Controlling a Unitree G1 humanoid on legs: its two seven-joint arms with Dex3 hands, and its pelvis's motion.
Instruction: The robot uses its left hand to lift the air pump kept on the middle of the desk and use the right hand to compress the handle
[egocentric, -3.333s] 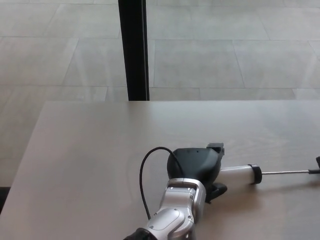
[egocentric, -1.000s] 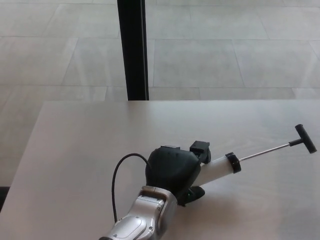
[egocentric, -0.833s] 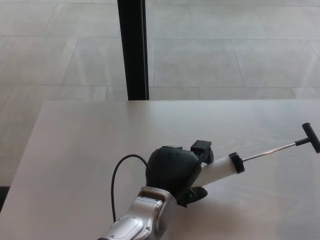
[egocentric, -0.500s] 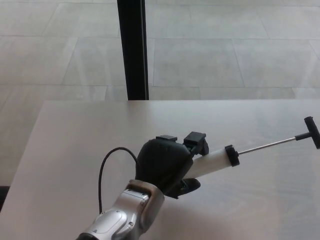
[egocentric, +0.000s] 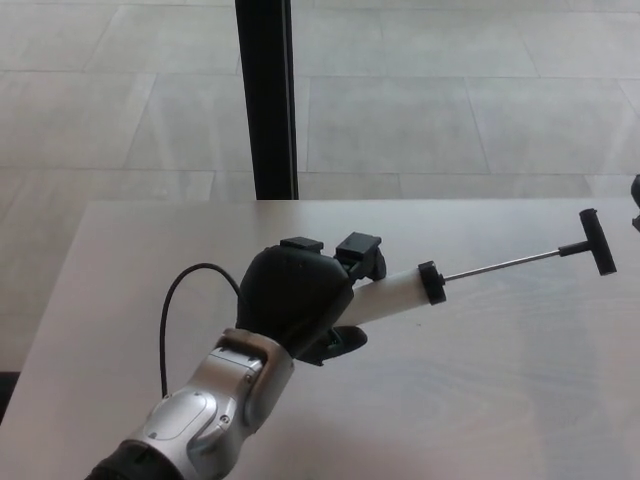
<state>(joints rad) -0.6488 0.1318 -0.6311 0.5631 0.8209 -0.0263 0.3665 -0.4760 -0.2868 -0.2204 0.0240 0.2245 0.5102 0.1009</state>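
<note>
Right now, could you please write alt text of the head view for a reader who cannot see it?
The robot's left hand holds an air pump by its white barrel above a pale desk, the thin rod pulled out toward the black T-handle at right. Behind the desk stand a dark post and a tiled floor.

The left hand (egocentric: 297, 303) is matt black, plastic by its look, with a smooth rounded back. Its forearm (egocentric: 205, 415) is brushed silvery metal with a soft sheen, and a thin black cable (egocentric: 168, 318) with a rubbery look loops beside it. The air pump (egocentric: 400, 296) has a smooth whitish plastic barrel, translucent-looking, ending in a matt black collar. Its rod (egocentric: 500, 264) is thin bright metal, and the T-handle (egocentric: 593, 241) is matt black plastic. The surface (egocentric: 500, 400) is pale, smooth and matt, faintly wood-grained. The floor (egocentric: 450, 100) is large grey tiles with a slight sheen.
</note>
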